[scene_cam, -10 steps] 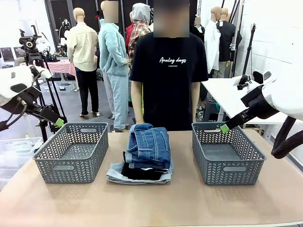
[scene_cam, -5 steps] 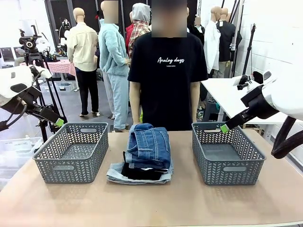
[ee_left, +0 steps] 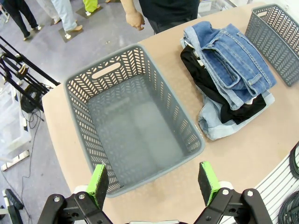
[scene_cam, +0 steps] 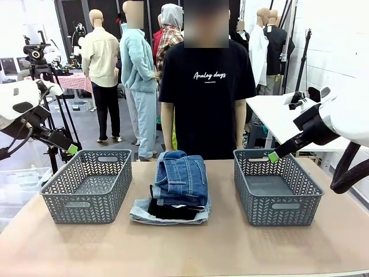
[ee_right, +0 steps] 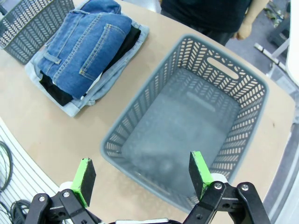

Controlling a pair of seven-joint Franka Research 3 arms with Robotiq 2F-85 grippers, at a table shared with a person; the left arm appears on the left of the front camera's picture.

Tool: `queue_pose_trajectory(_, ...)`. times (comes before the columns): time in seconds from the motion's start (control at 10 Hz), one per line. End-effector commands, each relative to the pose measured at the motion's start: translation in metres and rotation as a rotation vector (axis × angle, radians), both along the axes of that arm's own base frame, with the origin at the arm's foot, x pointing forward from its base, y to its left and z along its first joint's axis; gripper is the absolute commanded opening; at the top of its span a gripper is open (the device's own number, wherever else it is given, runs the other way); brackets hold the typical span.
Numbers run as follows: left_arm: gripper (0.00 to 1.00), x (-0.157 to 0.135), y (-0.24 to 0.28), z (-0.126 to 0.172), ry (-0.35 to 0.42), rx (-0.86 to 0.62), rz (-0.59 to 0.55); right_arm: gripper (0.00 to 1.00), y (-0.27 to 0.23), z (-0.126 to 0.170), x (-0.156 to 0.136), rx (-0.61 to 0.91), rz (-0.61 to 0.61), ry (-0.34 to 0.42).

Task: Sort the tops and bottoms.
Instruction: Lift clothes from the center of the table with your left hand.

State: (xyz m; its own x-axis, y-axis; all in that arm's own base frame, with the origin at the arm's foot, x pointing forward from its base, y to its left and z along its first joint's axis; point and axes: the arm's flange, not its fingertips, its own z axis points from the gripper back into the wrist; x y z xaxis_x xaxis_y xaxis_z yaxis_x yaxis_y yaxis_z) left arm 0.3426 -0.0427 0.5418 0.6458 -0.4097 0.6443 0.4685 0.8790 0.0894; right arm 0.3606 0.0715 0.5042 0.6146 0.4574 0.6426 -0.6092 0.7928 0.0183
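Nothing's moved: left gripper [ee_left: 152,176] and right gripper [ee_right: 142,171] hover wide open, empty; clothes pile [scene_cam: 180,184] untouched, sorting hasn't begun.

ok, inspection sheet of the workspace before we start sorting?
Surface: tan table, carrying one pile, left basket and right basket.
Job's things: all stacked mid-table; dark blue denim on top, black top beneath, pale denim at the bottom; white sliver between, stripes not discernible.
Clutter: nothing seen.
Grippers: left pincer open over left basket; right pincer open over right basket.
Cables: black loops below the table's near edge.
Surroundings: person standing at far side.
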Motion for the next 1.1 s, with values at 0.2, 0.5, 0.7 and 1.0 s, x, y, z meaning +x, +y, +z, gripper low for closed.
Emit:
queue_pose_trajectory(0.2, 1.00, 0.0013, 0.0008, -0.0001, -0.006, -0.005, 0.000, 1.00, 0.0003, -0.0013, 0.0021, 0.012, 0.009, -0.007)
queue_pose_trajectory(0.5, 1.00, 0.0013, 0.0008, -0.0001, -0.006, -0.005, 0.000, 1.00, 0.0003, -0.0013, 0.0021, 0.012, 0.009, -0.007)
queue_pose_trajectory(0.7, 1.00, 0.0013, 0.0008, -0.0001, -0.006, -0.005, 0.000, 1.00, 0.0003, -0.0013, 0.0021, 0.012, 0.009, -0.007)
queue_pose_trajectory(1.0, 1.00, 0.0000, 0.0000, 0.0000, 0.000, 0.000, 0.000, 1.00, 0.0003, -0.0013, 0.0021, 0.012, 0.009, -0.007)
